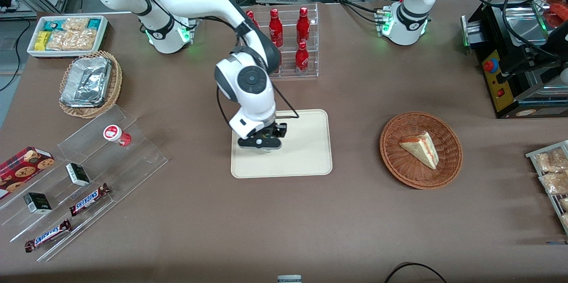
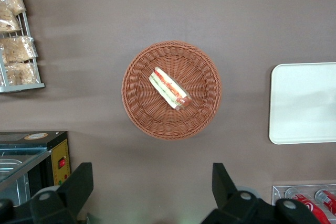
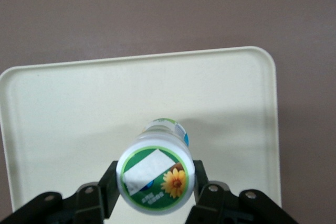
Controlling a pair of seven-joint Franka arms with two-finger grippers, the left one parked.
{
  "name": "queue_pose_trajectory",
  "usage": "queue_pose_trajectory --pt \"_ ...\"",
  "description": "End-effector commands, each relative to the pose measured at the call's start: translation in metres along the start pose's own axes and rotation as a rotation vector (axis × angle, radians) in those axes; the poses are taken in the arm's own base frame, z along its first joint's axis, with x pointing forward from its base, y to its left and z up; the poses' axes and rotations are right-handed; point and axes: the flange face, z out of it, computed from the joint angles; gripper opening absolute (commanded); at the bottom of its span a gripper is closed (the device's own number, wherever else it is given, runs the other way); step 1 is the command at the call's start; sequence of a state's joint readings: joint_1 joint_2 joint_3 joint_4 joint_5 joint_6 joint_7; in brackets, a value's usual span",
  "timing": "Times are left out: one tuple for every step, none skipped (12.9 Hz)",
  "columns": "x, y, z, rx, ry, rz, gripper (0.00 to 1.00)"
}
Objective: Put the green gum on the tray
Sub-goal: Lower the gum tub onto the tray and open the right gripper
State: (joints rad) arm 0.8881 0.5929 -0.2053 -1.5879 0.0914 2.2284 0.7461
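The green gum (image 3: 156, 174) is a small canister with a white lid bearing a green label and an orange flower. My right gripper (image 3: 155, 184) is shut on the green gum, one finger on each side of it. It holds the canister over the cream-beige tray (image 3: 63, 108). In the front view the gripper (image 1: 265, 143) is over the part of the tray (image 1: 306, 141) toward the working arm's end, and the wrist hides nearly all of the gum. I cannot tell whether the canister touches the tray.
A red-and-white canister (image 1: 115, 134) stands on a clear acrylic stand with Snickers bars (image 1: 88, 198) and small boxes. A wicker basket with a sandwich (image 1: 420, 150) lies toward the parked arm's end. A rack of red bottles (image 1: 293, 43) stands farther from the camera than the tray.
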Motion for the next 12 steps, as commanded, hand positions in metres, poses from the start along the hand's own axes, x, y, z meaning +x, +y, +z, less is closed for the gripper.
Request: queue_pose_trajectory --pt "-0.005 -0.018 0.026 0.015 -0.009 -0.002 0.0" --pt "-0.008 -0.021 0.033 0.022 -0.005 0.012 0.0" --pt "-0.013 -0.025 0.038 0.024 -0.008 0.024 0.0" --pt "-0.019 -0.032 0.043 0.036 -0.014 0.018 0.0" --pt "-0.021 -0.033 0.047 0.04 -0.019 0.025 0.0" --pt "-0.022 -0.034 0.047 0.055 -0.034 0.043 0.0" --pt "-0.024 -0.035 0.048 0.064 -0.048 0.054 0.0" --pt "-0.026 -0.035 0.051 0.065 -0.05 0.056 0.0" --pt "-0.027 -0.035 0.054 0.066 -0.051 0.052 0.0" --pt "-0.026 -0.034 0.057 0.063 -0.052 0.054 0.31" --pt "-0.026 -0.034 0.058 0.062 -0.053 0.055 0.79" --pt "-0.026 -0.033 0.057 0.062 -0.053 0.043 0.8"
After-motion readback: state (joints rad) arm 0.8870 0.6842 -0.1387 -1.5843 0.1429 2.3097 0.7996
